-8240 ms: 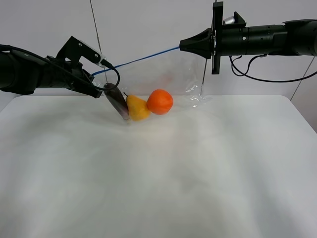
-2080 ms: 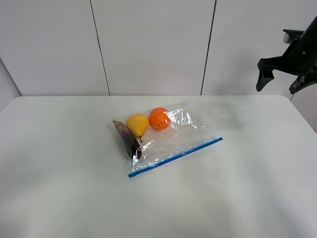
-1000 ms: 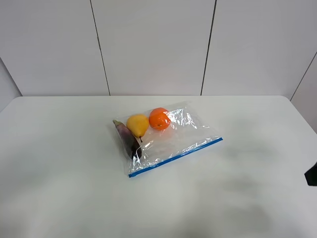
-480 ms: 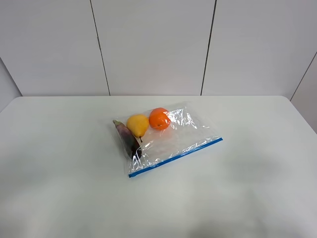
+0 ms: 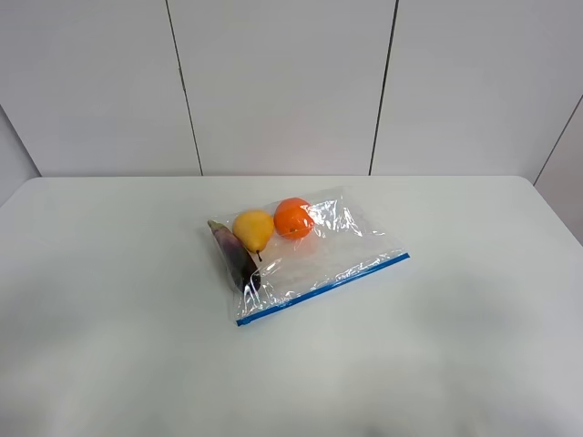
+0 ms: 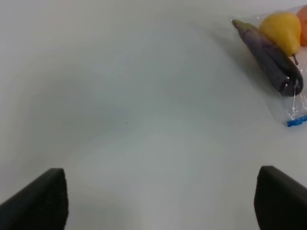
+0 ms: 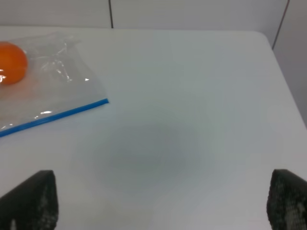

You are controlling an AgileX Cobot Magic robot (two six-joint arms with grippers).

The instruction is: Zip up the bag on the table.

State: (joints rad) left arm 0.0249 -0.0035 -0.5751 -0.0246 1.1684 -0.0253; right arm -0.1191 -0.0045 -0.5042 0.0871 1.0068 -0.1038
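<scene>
The clear bag (image 5: 332, 255) lies flat on the white table (image 5: 109, 319), its blue zipper strip (image 5: 323, 289) along the near edge. Inside are an orange (image 5: 294, 218), a yellow pear (image 5: 253, 228) and a dark eggplant (image 5: 235, 257). No gripper shows in the exterior view. In the left wrist view my left gripper (image 6: 158, 201) is open and empty, well away from the eggplant (image 6: 268, 60) and pear (image 6: 283, 31). In the right wrist view my right gripper (image 7: 158, 201) is open and empty, apart from the bag (image 7: 48, 91) and its strip (image 7: 53, 116).
A panelled white wall (image 5: 282, 82) stands behind the table. The table's right edge and rounded far corner (image 7: 268, 43) show in the right wrist view.
Both grippers held the bag up by its strip 8 s ago; it now lies flat. The right arm's dark tip has left the exterior view at the right edge. The bag has not moved lately.
</scene>
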